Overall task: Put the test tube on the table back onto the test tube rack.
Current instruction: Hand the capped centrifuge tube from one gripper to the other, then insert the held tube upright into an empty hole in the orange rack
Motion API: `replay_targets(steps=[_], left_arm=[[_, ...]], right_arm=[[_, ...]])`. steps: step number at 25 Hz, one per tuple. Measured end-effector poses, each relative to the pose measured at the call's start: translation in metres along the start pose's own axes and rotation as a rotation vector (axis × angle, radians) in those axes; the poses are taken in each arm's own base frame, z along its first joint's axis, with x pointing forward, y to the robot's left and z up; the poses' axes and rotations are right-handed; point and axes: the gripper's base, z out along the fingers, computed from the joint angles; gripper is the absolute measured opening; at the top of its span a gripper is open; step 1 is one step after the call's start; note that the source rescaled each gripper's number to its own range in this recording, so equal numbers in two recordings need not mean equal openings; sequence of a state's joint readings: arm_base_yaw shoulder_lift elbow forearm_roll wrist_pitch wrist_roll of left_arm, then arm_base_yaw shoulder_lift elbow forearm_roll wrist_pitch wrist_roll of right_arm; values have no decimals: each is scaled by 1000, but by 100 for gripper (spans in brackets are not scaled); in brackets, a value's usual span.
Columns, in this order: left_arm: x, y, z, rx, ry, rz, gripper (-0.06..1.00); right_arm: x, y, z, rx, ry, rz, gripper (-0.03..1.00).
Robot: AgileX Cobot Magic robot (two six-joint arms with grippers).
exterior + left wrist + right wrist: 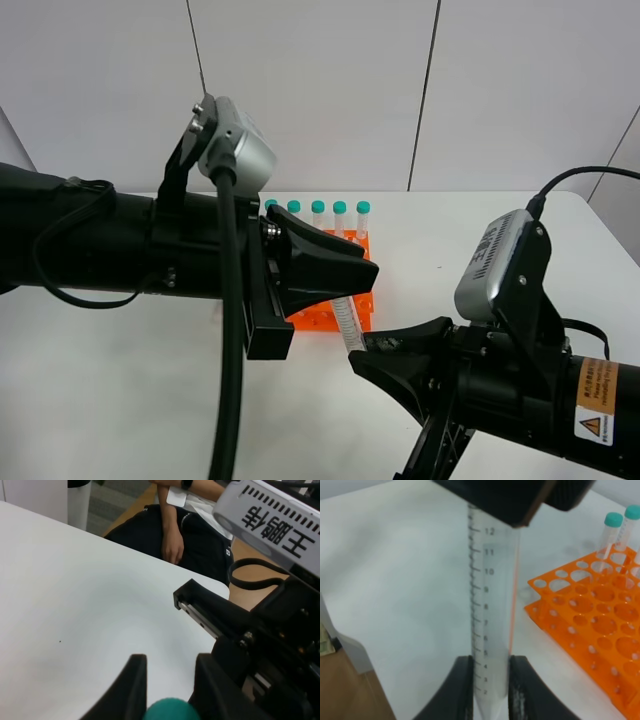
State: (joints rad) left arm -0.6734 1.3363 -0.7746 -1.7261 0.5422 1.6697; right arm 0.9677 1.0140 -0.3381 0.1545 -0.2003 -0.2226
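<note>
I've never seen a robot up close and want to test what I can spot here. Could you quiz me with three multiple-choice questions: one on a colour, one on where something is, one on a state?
1. What colour is the test tube rack?
A) blue
B) green
C) orange

2. Where is the test tube?
A) lying flat, untouched
B) held between the left hand and the right hand
C) standing in the test tube rack

3. What state is the right hand in?
A) shut on the test tube
B) wide open
C) out of view

Answers:
1 C, both holed tiers are bright orange.
2 B, the teal cap sits in the left hand and the marked body in the right hand.
3 A, its fingers press both sides of the test tube.
</note>
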Motion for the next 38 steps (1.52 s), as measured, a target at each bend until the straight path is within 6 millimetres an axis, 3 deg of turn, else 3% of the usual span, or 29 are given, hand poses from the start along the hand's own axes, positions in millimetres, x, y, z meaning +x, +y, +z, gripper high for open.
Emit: replay_targets(steps=[2,6,9,21,29,38], left_arm=[[0,1,0,-8,1,0,0],[1,4,0,-48,5,1,0],[1,4,0,-50,6,1,0],[2,15,-1,-163,17,2,0],[2,16,-1,-175,19,4,0],[2,15,-1,-166,18,4,0]], right_arm=[[0,0,0,0,1,15,9],[0,0,0,-1,2,40,38],[0,0,0,-1,2,41,44],[8,-2,0,1,82,41,46],[22,-41,-6,168,270,152,46],[8,-76,-25,274,527,219,47]])
